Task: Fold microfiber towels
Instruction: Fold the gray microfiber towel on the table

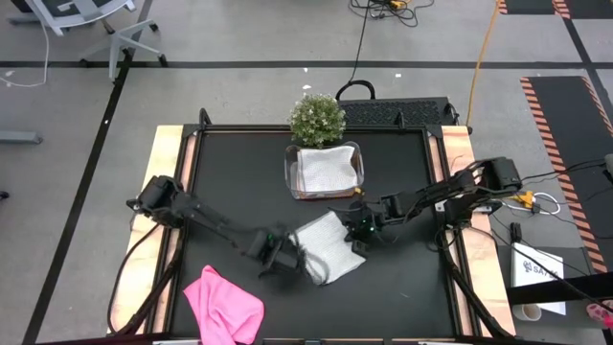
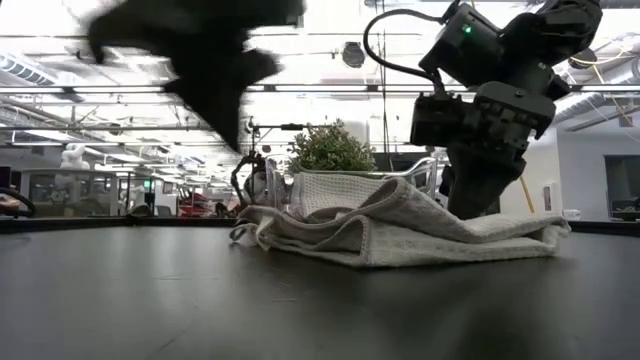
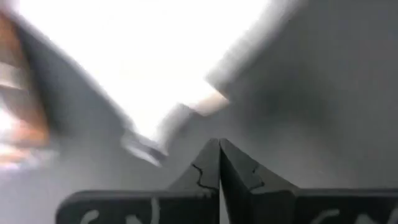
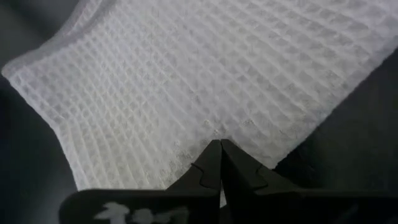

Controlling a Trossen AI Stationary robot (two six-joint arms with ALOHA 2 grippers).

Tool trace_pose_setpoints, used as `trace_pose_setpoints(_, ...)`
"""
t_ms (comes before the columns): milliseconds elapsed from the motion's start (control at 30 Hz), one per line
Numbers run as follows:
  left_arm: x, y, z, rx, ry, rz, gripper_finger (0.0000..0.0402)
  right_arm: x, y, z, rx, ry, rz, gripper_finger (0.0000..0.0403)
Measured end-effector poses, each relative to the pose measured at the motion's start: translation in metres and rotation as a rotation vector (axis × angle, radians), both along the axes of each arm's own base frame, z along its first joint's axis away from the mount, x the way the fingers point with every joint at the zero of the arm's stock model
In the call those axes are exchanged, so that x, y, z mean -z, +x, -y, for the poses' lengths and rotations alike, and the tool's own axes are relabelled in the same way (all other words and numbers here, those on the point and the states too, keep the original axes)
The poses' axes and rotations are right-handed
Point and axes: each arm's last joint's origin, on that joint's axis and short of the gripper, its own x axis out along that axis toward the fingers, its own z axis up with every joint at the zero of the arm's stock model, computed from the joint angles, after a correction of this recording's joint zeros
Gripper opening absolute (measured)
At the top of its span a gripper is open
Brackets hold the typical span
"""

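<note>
A light grey towel (image 1: 330, 246) lies on the black mat at mid-table, folded over in rumpled layers (image 2: 400, 232). My right gripper (image 1: 362, 233) is shut, and its tips (image 4: 219, 148) hang over this towel near its right edge. My left gripper (image 1: 287, 257) is shut with nothing in it, raised above the mat (image 2: 222, 100) just left of the towel. The wrist view shows it blurred (image 3: 219, 148). A pink towel (image 1: 222, 305) lies crumpled at the near left edge. Another grey towel (image 1: 324, 169) lies folded in the clear tub (image 1: 288, 178). My right gripper points its shut fingertips (image 4: 211, 160) slanting down at the grey towel's top layer (image 4: 205, 124), close to the edge nearest it. I cannot tell whether they touch the cloth. In the low view the towel itself hides the tips.
A small potted plant (image 1: 317, 117) stands at the far edge, right behind the tub. Bare mat (image 1: 230, 182) lies to the left of the tub, and more bare mat (image 1: 402, 297) lies at the near right. Wooden strips (image 1: 161, 163) border the mat on both sides.
</note>
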Motion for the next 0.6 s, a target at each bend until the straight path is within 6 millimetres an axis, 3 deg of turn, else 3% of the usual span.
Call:
trace_pose_setpoints(133, -0.012, 0.032, -0.024, -0.045, 0.007, 0.241, 0.0009, -0.001, 0.002, 0.000, 0.016, 0.013, 0.019, 0.0000)
trace_pose_setpoints(267, 0.001, 0.057, -0.048, -0.057, -0.124, 0.370, 0.0005, -0.003, 0.004, -0.001, 0.043, 0.034, 0.033, 0.0000)
trace_pose_setpoints(467, 0.019, 0.071, -0.075, -0.145, -0.218, 0.434, 0.0005, -0.006, 0.007, -0.001, 0.059, 0.025, 0.082, 0.0000)
trace_pose_setpoints(600, 0.043, 0.063, -0.079, -0.177, -0.292, 0.359, 0.0005, -0.007, 0.008, -0.007, 0.043, 0.029, 0.103, 0.0000)
